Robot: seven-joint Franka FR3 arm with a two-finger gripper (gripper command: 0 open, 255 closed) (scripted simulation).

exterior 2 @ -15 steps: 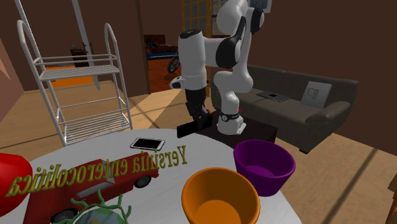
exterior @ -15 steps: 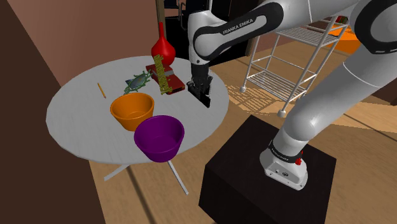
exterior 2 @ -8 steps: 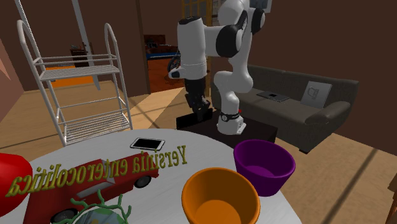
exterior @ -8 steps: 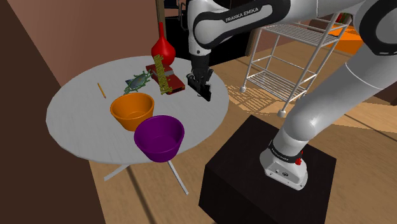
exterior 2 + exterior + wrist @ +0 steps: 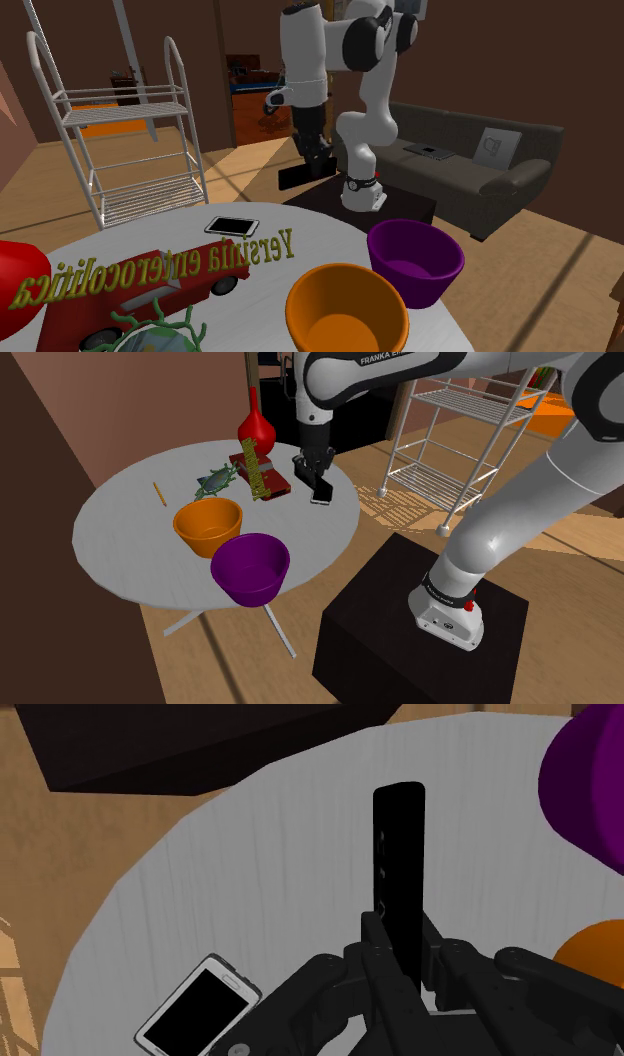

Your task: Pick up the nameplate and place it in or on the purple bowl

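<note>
The nameplate (image 5: 254, 475) is a strip of gold letters reading "Yersinia enterocolitica" (image 5: 150, 268), standing across a red toy car (image 5: 160, 292) on the round grey table (image 5: 120, 542). The purple bowl (image 5: 250, 567) (image 5: 414, 260) (image 5: 590, 784) sits at the table's near edge, beside an orange bowl (image 5: 208, 525). My gripper (image 5: 318, 480) (image 5: 318, 168) (image 5: 405, 944) hangs above the table's edge, to the nameplate's right in the shoulder view. It is shut on a flat black slab (image 5: 398, 854) (image 5: 298, 178), not on the nameplate.
A white-edged phone (image 5: 198, 1019) (image 5: 232, 226) lies on the table under the gripper. A red vase (image 5: 255, 424), a green figure (image 5: 215, 480) and a pencil (image 5: 158, 493) stand further back. A white wire rack (image 5: 450, 452) and the black stand (image 5: 400, 622) flank the table.
The gripper has risen from the table top with the black slab held in it, uncovering the white phone. Nameplate and bowls have not moved.
</note>
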